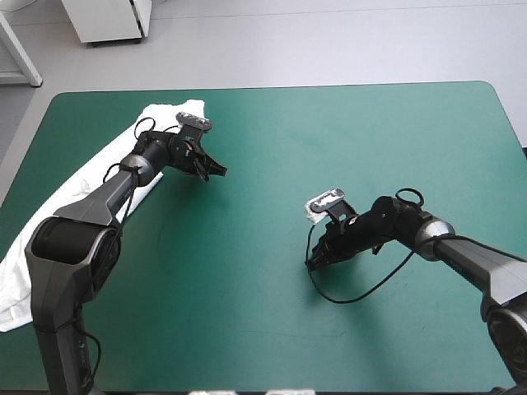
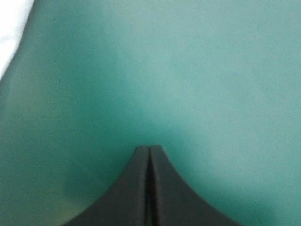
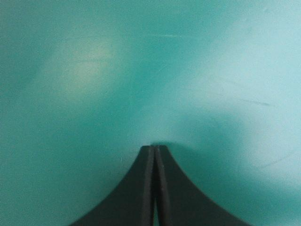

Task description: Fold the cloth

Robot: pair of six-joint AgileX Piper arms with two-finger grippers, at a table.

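Observation:
The white T-shirt (image 1: 58, 218) lies as a long folded strip along the table's left side, from the far left area toward the near left edge. My left gripper (image 1: 217, 171) is shut with nothing in it, just right of the strip's far end, over bare teal-green cover. In the left wrist view its fingers (image 2: 149, 151) meet in a point, and a corner of the T-shirt (image 2: 11, 28) shows off to one side. My right gripper (image 1: 311, 263) is shut and empty, low over the cover right of the table's middle. The right wrist view has its tips (image 3: 154, 149) against bare cover.
The teal-green cover (image 1: 272, 132) lies bare between the two grippers and toward the far edge. The strip's near end lies on the table at the high view's left edge (image 1: 10, 309).

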